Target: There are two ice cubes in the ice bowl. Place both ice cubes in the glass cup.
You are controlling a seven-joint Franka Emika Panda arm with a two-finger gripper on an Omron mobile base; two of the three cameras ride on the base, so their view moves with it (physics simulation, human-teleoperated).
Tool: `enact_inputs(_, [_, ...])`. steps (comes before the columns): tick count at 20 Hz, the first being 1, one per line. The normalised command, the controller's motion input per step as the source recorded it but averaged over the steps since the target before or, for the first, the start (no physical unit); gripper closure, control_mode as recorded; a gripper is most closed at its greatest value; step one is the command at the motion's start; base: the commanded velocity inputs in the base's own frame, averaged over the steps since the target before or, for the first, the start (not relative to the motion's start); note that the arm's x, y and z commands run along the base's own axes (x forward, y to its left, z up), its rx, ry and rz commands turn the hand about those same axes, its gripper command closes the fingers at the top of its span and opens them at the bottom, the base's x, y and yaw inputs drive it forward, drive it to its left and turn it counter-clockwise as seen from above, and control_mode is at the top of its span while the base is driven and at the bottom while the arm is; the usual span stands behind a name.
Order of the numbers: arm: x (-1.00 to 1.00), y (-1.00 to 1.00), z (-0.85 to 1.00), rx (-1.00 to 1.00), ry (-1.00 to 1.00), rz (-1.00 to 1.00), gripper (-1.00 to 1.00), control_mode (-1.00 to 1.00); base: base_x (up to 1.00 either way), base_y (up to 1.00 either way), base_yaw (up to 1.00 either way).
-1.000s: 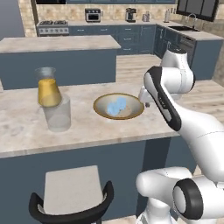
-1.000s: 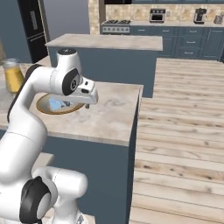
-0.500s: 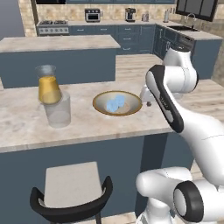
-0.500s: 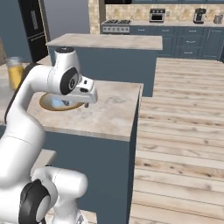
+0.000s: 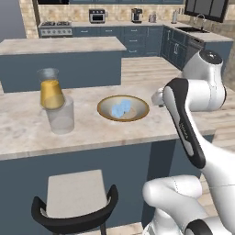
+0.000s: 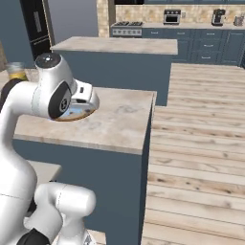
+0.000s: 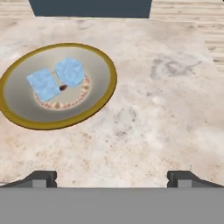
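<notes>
The ice bowl (image 7: 52, 124), brown-rimmed with a pale grey inside, lies at the upper left of the hand view. Both ice cubes (image 7: 43, 84) (image 7: 70, 72) rest side by side in its middle. My gripper (image 7: 112, 178) hangs open above the bare counter, to the right of the bowl and nearer than it, with nothing between its fingertips (image 7: 41, 178). In the left base view the ice bowl (image 5: 123, 120) holds the pale-blue ice cubes (image 5: 120, 109), and the glass cup (image 5: 61, 117) stands upright to its left. My white forearm sits by the bowl's right side and hides the fingers.
A conical flask of orange liquid (image 5: 50, 89) stands just behind the cup and also appears at the far left as flask (image 6: 16, 72). The marble counter (image 5: 27, 137) ends close to the right of the bowl. A stool (image 5: 73, 197) stands below the counter's front edge.
The arm's elbow has swung right and the forearm has drawn back off the bowl's right edge. The gripper has stayed open. Bowl, cubes and cup have not moved.
</notes>
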Motion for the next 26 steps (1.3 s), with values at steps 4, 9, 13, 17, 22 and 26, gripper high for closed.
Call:
enact_inputs(4, [0.00, 0.28, 0.53, 0.00, -0.05, 0.00, -1.00, -1.00, 0.00, 0.00, 0.00])
enact_inputs(9, [0.00, 0.37, 0.21, 0.00, 0.04, 0.00, -1.00, -1.00, 0.00, 0.00, 0.00])
enact_inputs(13, [0.00, 0.26, 0.05, 0.03, 0.10, 0.00, -1.00, -1.00, 0.00, 0.00, 0.00])
enact_inputs(17, [0.00, 0.08, 0.00, 0.05, 0.01, 0.00, -1.00, -1.00, 0.00, 0.00, 0.00])
enact_inputs(22, [0.07, 0.32, -0.05, 0.02, 0.15, -0.02, -1.00, -1.00, 0.00, 0.00, 0.00])
enact_inputs(26, [0.16, 0.63, -0.05, 0.01, 0.25, -0.09, -1.00, -1.00, 0.00, 0.00, 0.00])
